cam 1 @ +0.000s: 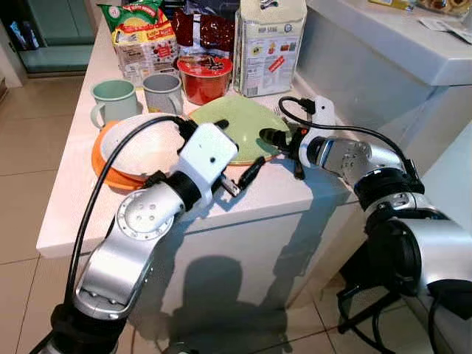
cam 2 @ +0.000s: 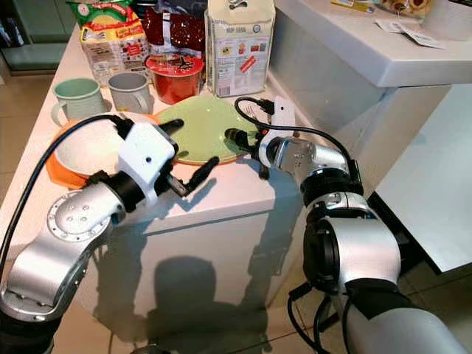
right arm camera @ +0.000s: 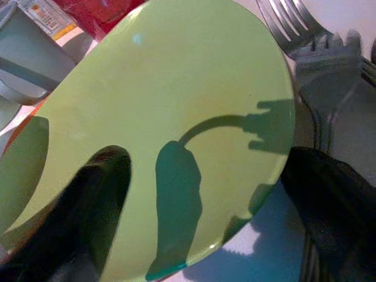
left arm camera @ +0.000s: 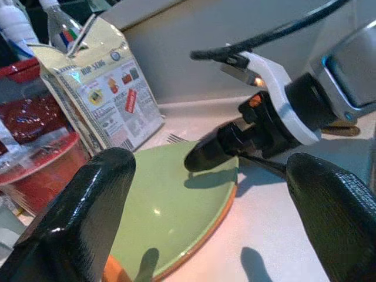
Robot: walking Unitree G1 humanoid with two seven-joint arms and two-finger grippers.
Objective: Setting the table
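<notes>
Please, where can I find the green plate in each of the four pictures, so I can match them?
Left eye view: green plate, centre of the counter, between both hands.
Right eye view: plate, left of centre, before the red bowl.
Left wrist view: plate, lower middle, between the black fingers.
Right wrist view: plate, across most of the picture.
Shared landmark: the fork beside the plate's rim.

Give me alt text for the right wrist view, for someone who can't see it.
A light green plate lies on the white counter, seen along the right gripper, whose two black fingers are spread, one finger over the plate and the other past its rim. Silver forks lie beside the plate, and a pale green mug stands beyond it.
</notes>
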